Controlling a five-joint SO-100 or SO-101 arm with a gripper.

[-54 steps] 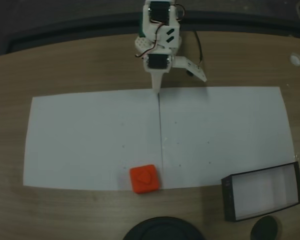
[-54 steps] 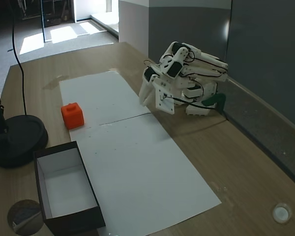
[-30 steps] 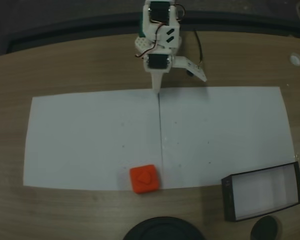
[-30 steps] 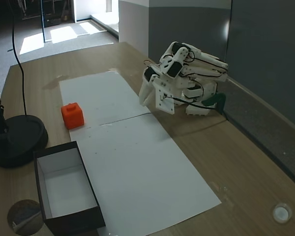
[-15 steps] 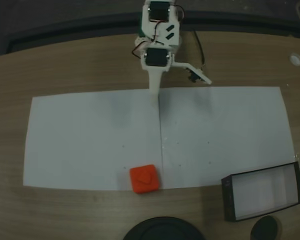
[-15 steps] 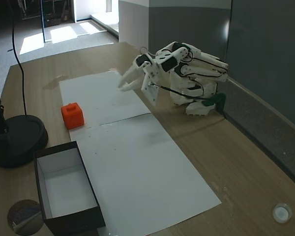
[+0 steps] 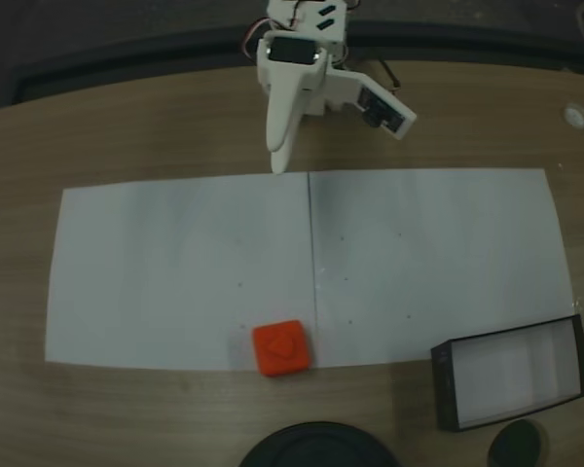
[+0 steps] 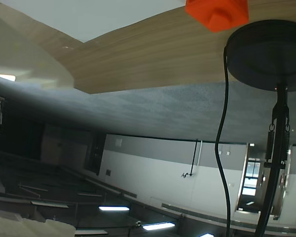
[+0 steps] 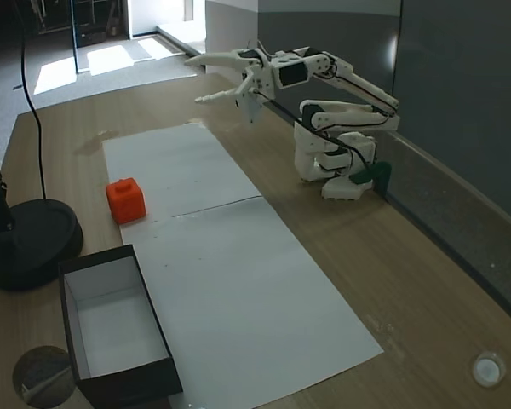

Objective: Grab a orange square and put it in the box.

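Observation:
The orange square (image 7: 281, 348) lies on the near edge of the white paper, a raised bump on its top face; in the side fixed view the orange square (image 9: 125, 200) sits at the left edge of the sheets. The box (image 7: 511, 373) with black walls and a white bottom stands at the lower right, and nearest the camera in the side fixed view (image 9: 77, 294). My gripper (image 7: 280, 158) hangs high over the paper's far edge, far from the block. Seen from the side, my gripper (image 9: 196, 81) is open and empty. The wrist view, upside down, has the orange square (image 8: 217, 12) at its top edge.
Two white paper sheets (image 7: 175, 263) cover the wooden table. A big black round stand base (image 7: 316, 448) sits just in front of the block, with its pole and cable (image 8: 222, 123) rising from it. A small black disc (image 7: 516, 446) lies beside the box. A white cap (image 7: 575, 115) is far right.
The arm has unfolded and risen from its tucked pose; the gripper has lifted off the paper's far edge and now points outward, high above the table. Block and box have not moved.

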